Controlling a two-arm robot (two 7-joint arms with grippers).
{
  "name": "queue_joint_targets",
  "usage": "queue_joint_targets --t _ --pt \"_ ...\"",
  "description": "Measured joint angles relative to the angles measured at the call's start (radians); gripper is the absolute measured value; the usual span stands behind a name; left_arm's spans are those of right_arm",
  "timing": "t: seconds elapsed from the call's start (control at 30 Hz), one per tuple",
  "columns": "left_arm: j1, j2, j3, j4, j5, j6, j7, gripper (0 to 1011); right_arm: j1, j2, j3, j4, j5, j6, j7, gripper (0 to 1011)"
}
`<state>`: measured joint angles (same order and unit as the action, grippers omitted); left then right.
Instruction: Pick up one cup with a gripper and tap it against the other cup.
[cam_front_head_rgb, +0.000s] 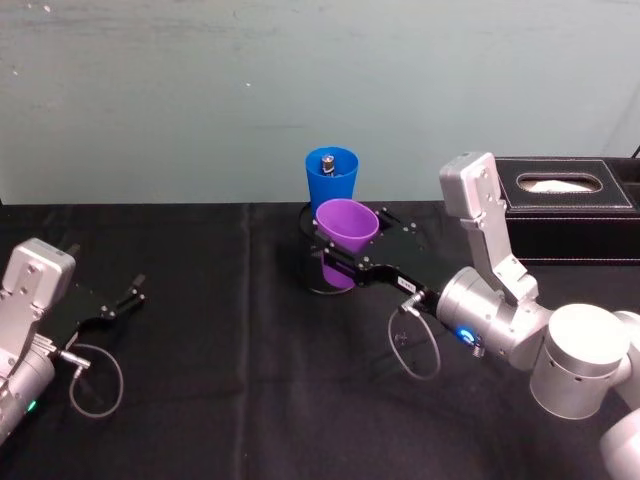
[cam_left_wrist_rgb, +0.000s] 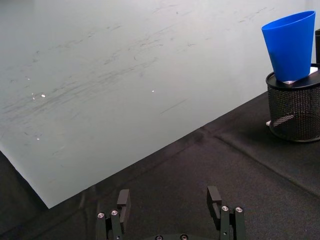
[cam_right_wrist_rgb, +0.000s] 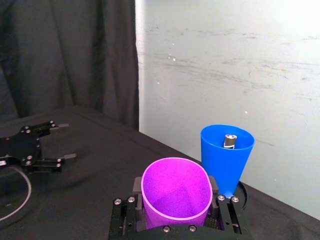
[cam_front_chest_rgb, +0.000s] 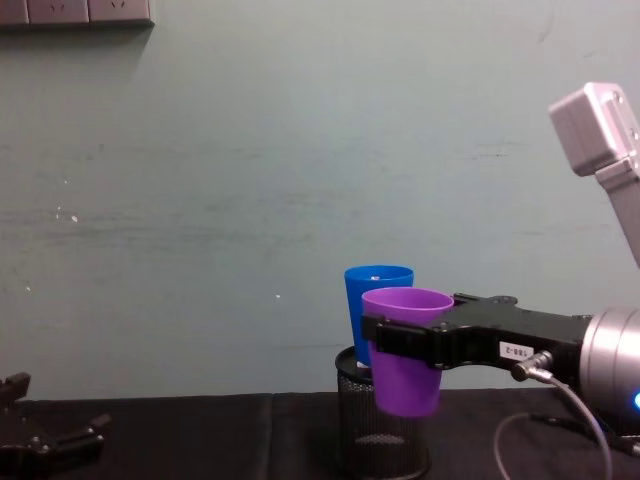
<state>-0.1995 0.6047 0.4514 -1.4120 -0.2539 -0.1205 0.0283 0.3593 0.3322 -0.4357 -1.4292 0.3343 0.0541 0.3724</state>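
Observation:
My right gripper (cam_front_head_rgb: 338, 260) is shut on the purple cup (cam_front_head_rgb: 347, 228) and holds it upright, lifted off the table. In the right wrist view the black fingers (cam_right_wrist_rgb: 215, 187) clamp both sides of the purple cup (cam_right_wrist_rgb: 175, 192). Just behind it, the blue cup (cam_front_head_rgb: 332, 180) stands on a black mesh pen holder (cam_front_chest_rgb: 380, 440). From the chest view the purple cup (cam_front_chest_rgb: 405, 385) overlaps the blue cup (cam_front_chest_rgb: 375, 285); I cannot tell if they touch. My left gripper (cam_front_head_rgb: 135, 297) is held open above the table at the left, far from both cups.
A black tissue box (cam_front_head_rgb: 565, 205) sits at the back right, beside the right arm. A pale wall closes off the back edge of the black tablecloth. A small metal-topped object (cam_front_head_rgb: 325, 160) stands inside the blue cup. Cables loop near both wrists.

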Motion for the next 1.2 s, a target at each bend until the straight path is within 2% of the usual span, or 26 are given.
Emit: queue_joint_targets --t 0.47,1.2 --pt "0.0 0.0 0.0 0.0 0.0 0.0 0.0 1000 0.025 -0.046 0.021 0.035 -0.048 0.021 -0.028 729" --pt "0.0 0.0 0.0 0.0 0.0 0.0 0.0 1000 0.083 -0.096 0.041 0.123 -0.076 0.017 -0.025 728"
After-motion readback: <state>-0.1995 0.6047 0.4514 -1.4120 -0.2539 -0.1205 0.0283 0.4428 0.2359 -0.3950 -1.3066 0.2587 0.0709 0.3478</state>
